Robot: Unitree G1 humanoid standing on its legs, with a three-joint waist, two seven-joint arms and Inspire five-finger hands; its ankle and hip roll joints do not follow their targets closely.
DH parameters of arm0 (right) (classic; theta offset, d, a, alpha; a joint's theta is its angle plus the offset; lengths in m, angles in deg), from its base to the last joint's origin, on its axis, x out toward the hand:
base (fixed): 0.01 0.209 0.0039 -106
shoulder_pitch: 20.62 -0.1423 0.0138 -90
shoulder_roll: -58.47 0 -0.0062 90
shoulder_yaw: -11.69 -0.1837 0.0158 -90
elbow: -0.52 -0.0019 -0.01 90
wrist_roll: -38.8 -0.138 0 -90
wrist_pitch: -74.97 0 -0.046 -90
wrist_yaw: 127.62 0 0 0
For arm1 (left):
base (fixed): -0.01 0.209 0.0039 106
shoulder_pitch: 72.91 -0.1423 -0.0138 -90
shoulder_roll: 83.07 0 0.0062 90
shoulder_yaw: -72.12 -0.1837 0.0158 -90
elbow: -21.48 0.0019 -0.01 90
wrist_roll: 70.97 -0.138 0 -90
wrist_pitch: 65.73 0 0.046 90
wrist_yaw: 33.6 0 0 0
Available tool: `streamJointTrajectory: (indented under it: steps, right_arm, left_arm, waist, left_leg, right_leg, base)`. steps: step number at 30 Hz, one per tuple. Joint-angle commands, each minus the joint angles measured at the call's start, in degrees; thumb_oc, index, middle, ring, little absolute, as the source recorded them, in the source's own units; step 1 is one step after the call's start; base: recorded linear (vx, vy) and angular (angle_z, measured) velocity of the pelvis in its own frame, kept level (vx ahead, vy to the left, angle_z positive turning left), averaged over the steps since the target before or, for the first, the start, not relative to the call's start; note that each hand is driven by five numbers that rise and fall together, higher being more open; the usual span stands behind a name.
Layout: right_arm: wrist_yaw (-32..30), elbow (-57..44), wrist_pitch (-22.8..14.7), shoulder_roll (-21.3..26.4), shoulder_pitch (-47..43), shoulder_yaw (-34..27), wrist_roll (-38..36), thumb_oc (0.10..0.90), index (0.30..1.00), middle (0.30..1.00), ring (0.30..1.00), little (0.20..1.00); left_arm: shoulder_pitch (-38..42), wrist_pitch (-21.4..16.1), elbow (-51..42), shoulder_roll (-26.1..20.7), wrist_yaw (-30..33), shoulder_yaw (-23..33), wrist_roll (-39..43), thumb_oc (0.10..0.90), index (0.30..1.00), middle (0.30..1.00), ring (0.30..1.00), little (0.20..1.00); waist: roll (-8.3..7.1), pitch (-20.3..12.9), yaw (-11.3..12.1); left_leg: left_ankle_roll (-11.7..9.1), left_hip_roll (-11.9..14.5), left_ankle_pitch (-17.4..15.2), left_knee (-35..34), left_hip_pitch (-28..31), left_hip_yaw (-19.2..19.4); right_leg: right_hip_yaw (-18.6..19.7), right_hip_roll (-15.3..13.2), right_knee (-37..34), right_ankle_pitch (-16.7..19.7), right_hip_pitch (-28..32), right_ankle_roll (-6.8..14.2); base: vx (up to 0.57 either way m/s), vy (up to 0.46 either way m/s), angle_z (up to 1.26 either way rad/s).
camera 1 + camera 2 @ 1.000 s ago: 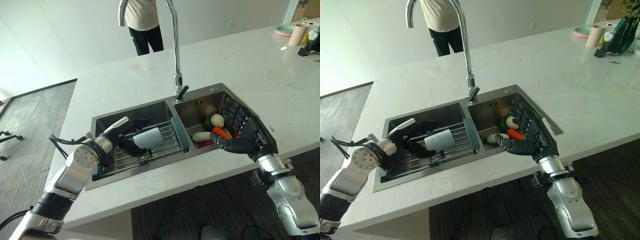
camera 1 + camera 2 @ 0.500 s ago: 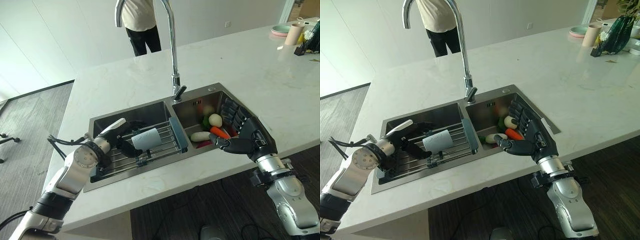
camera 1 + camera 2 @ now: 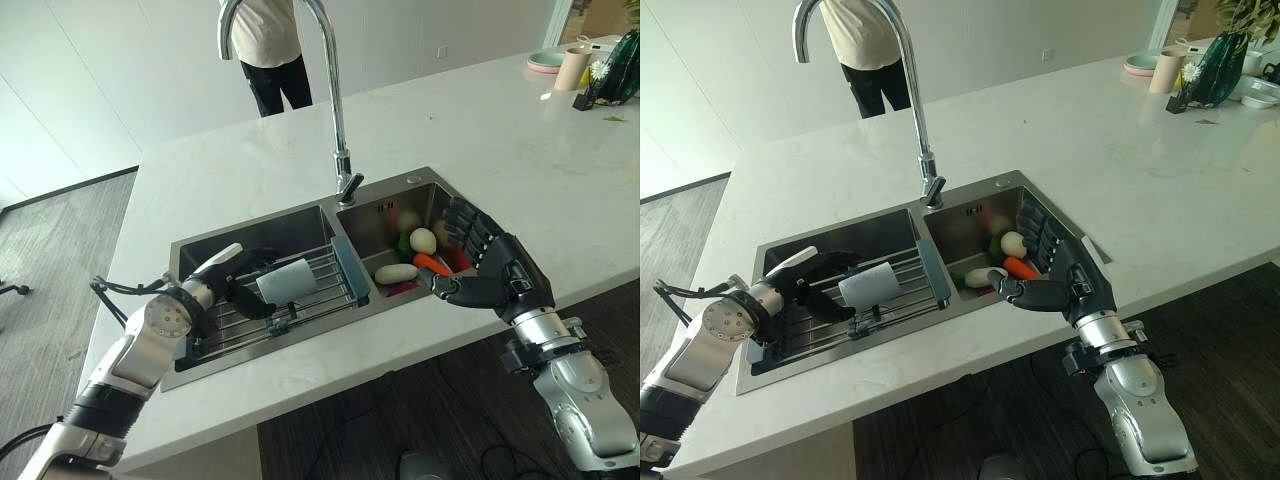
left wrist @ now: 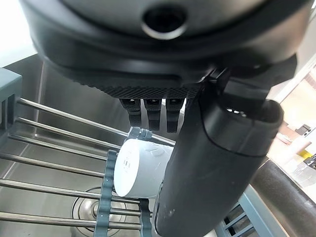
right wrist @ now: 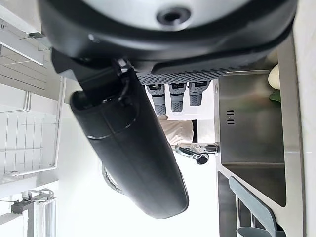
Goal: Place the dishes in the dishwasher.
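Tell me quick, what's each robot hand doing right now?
Left hand: fingers open around the cup lying on the rack, not closed on it.
Right hand: open, holding nothing, over the sink.

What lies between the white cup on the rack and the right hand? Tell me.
In the left eye view, the rack's blue-grey end, the sink divider, then the vegetables lie between the white cup and the right hand.

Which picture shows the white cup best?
The left wrist view: the white cup lies on its side on the rack, seen close. Both eye views show it small by the left hand; the right wrist view catches its edge.
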Motion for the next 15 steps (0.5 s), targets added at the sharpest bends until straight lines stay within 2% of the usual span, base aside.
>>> streamJointTrajectory:
  steps: [1,15]
  right_arm:
    - [0.89,-3.34,-5.73,1.13,-7.35,-3.65,1.42,0.8,0.9,0.9,0.9,0.9]
    - [1.85,-2.76,-5.94,1.08,-7.47,-3.33,1.75,0.8,0.9,0.9,0.9,0.9]
  left_arm:
    - [9.23,-3.5,0.63,0.01,4.35,0.95,-1.57,0.8,0.9,0.9,0.9,0.9]
    - [8.92,-3.91,4.42,1.01,6.09,0.81,-0.98,0.8,0.9,0.9,0.9,0.9]
  waist:
    - [-0.15,-2.09,-0.95]
    - [-0.4,-2.3,-1.14]
  left_leg:
    - [0.75,0.4,-13.37,6.41,0.42,-2.17]
    - [0.85,0.46,-13.4,6.41,0.7,-1.88]
  right_leg:
    - [-2.04,-0.04,-2.61,-7.23,4.51,4.31]
    - [-1.83,0.16,-2.61,-7.17,4.6,4.29]
  base:
    - [0.0,0.0,0.0]
    - [0.0,0.0,0.0]
